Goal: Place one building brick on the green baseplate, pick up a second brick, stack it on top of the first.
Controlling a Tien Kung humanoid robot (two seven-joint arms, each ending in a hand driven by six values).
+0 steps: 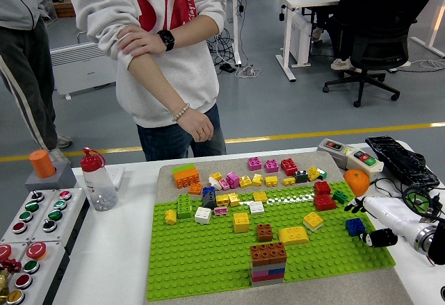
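The right hand (367, 223) has its fingers next to the small blue brick (355, 226) at the right edge of the green baseplate (208, 256). The brick looks light, hard and smooth. Pinching its flat sides should work best.

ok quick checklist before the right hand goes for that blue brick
1. Right hand next to blue brick: ok.
2. Brick gripped: not ok; grasp cannot be seen.
3. Blue brick free of neighbours on the green baseplate: ok.
4. Stack target, the brown-topped stack, upright and unobstructed: ok.
5. Person at the far side, hands off the table: ok.
6. Left hand: cannot tell, out of view.
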